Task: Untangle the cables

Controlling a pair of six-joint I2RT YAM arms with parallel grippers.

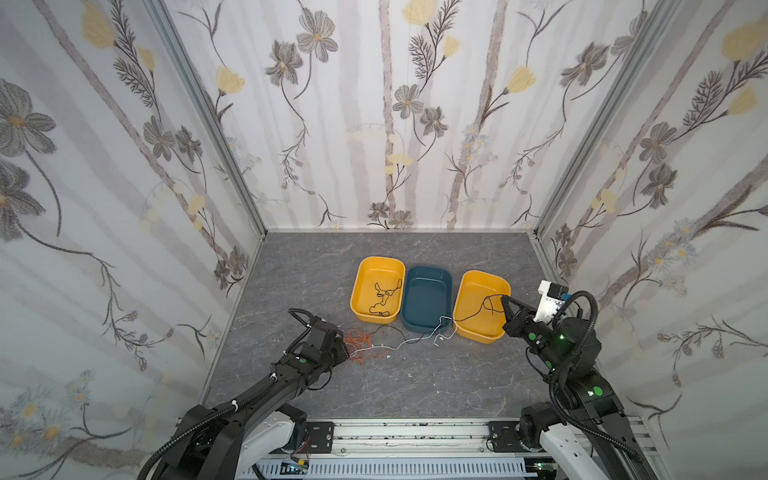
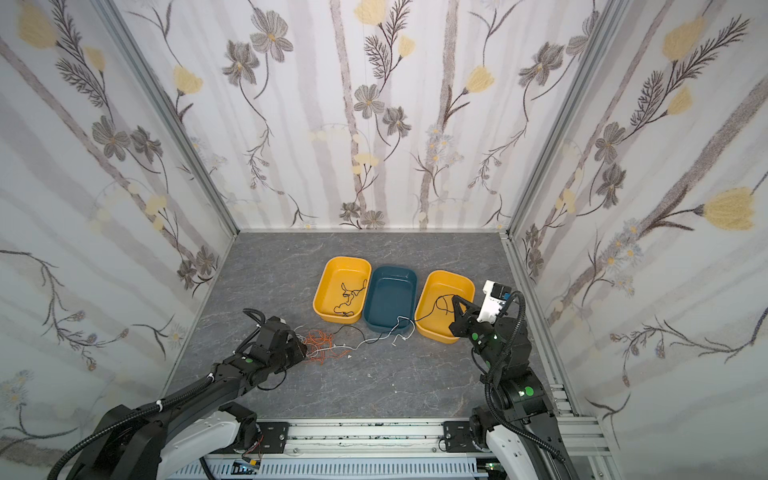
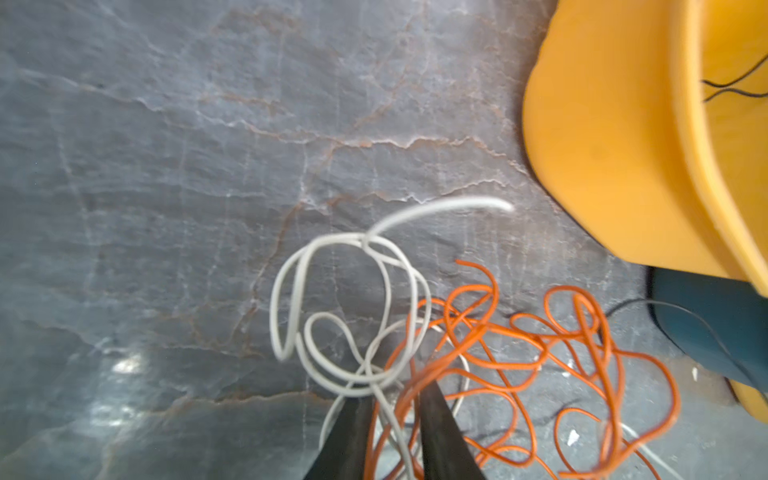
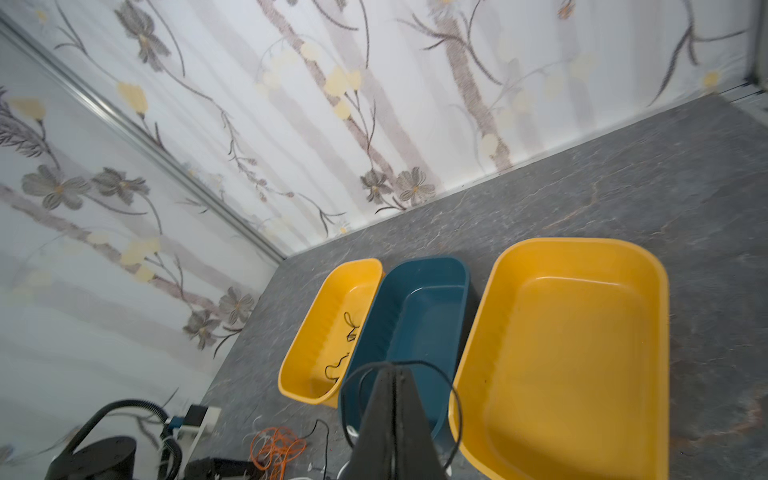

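A tangle of orange cables [image 1: 365,345] [image 2: 322,345] [image 3: 540,353] lies on the grey floor, with a white cable [image 3: 353,291] [image 1: 415,338] looped through it. My left gripper [image 1: 349,353] [image 3: 392,395] sits low at this tangle. Its jaws stand slightly apart, and orange and white strands run loosely between them. My right gripper [image 1: 504,298] [image 2: 456,298] [image 4: 392,368] is shut on a black cable [image 1: 484,305] [image 4: 455,399], held above the right yellow tray [image 1: 482,273]. That black cable trails over the tray rim towards the tangle. Another black cable [image 1: 384,297] lies in the left yellow tray [image 1: 376,259].
A dark blue tray [image 1: 428,268] stands between the two yellow ones, with a white cable end hanging over its near rim. Flower-patterned walls close in the left, back and right. A metal rail [image 1: 415,434] with both arm bases runs along the front.
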